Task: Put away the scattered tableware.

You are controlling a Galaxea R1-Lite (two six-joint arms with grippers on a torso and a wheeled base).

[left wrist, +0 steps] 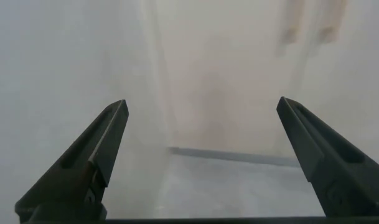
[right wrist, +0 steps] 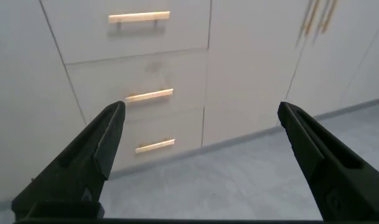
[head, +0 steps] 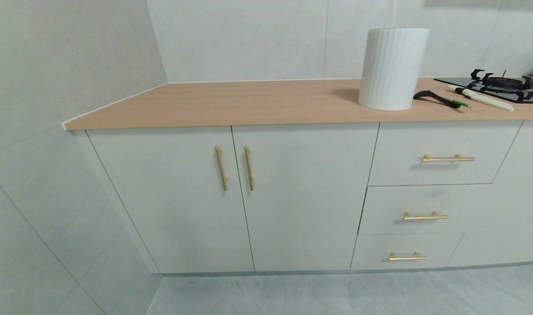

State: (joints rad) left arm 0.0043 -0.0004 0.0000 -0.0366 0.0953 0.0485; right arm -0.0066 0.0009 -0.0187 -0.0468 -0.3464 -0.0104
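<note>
Canister [head: 391,68] on counter [head: 249,103], right part, nr front edge; utensil [head: 437,98] just right; knife [head: 483,98] beyond, by hob [head: 503,85], right end.

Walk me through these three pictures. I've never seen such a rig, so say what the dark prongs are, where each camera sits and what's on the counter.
This is a two-armed robot on wheels. The wide picture comes from a camera on its head, facing kitchen cabinets with a wooden countertop. On it stands a tall white ribbed container; beside that lie a black utensil and a long white utensil, near a gas burner. The other two pictures come from wrist cameras. The dark prongs are the two halves of each end effector: the left end effector faces a pale blurry surface, the right end effector faces the drawers. Both are open and hold nothing.
</note>
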